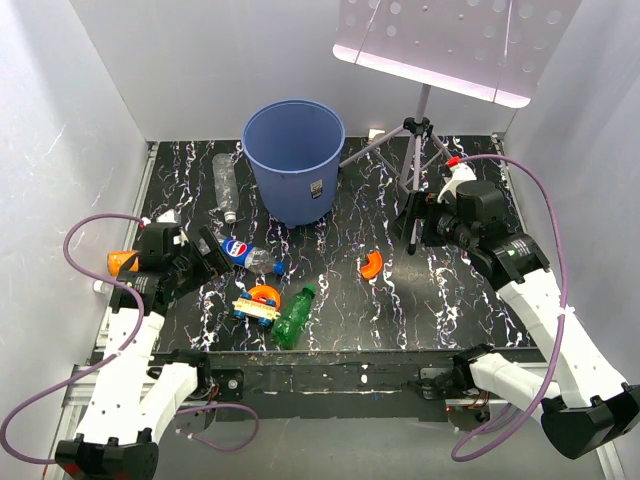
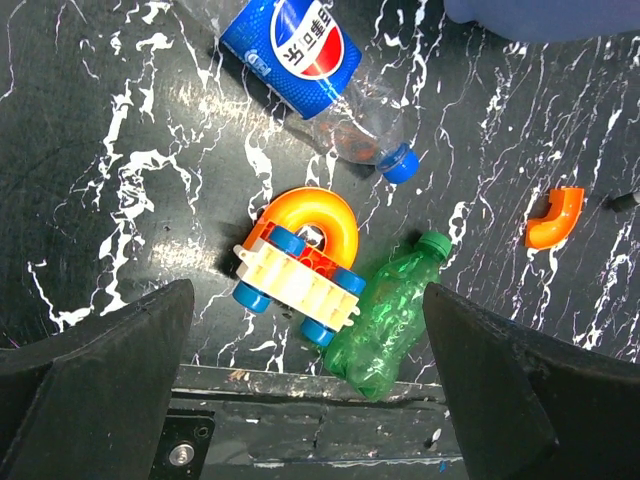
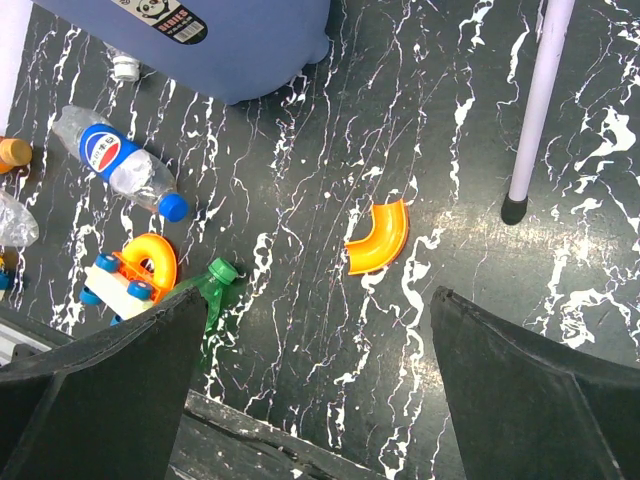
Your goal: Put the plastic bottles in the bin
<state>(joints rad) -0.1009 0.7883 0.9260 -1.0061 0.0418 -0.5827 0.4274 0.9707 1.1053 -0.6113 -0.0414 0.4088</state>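
Left gripper (image 1: 208, 256) hung well above the left of the black marbled table (image 1: 450, 310), fingers spread wide and holding nothing. Right under its camera lay the Pepsi bottle (image 2: 310, 60) on its side, blue cap toward the centre of the table, and just nearer than that a toy car (image 2: 300, 265) with an orange arch, the green bottle (image 2: 390, 320) touching its right side by the table's near edge. The bin (image 1: 290, 190) stood upright at the far middle, with a clear bottle (image 1: 225, 185) lying just beside it on the left. Right gripper (image 1: 415, 222) hovered near the tripod stand (image 1: 420, 140), fingers also wide apart and empty, an orange curved piece (image 3: 380, 238) on the table below it. At the far left edge sat something orange (image 1: 122, 262), possibly another bottle; hard to tell.
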